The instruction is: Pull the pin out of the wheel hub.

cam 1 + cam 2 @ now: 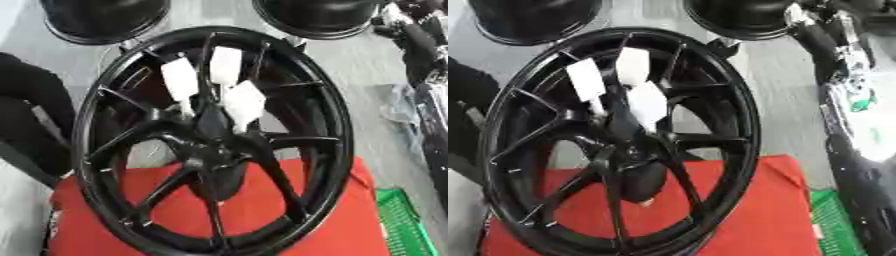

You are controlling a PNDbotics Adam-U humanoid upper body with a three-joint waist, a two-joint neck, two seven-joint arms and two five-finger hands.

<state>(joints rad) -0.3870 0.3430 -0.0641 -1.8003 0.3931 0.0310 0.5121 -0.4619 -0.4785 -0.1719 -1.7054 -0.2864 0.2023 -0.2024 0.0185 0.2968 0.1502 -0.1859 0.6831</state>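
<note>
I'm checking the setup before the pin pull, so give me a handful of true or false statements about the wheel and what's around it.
1. The black wheel stands on a red surface. True.
2. Three white tags hang near the wheel's hub. True.
3. The wheel is silver with a solid disc face. False: it is black, with open spokes.
4. A green basket shows at the lower right. True.
5. A robot hand is gripping the hub. False: nothing grips the hub, and the hand in view is away from it, with its dark arm at the right edge.
</note>
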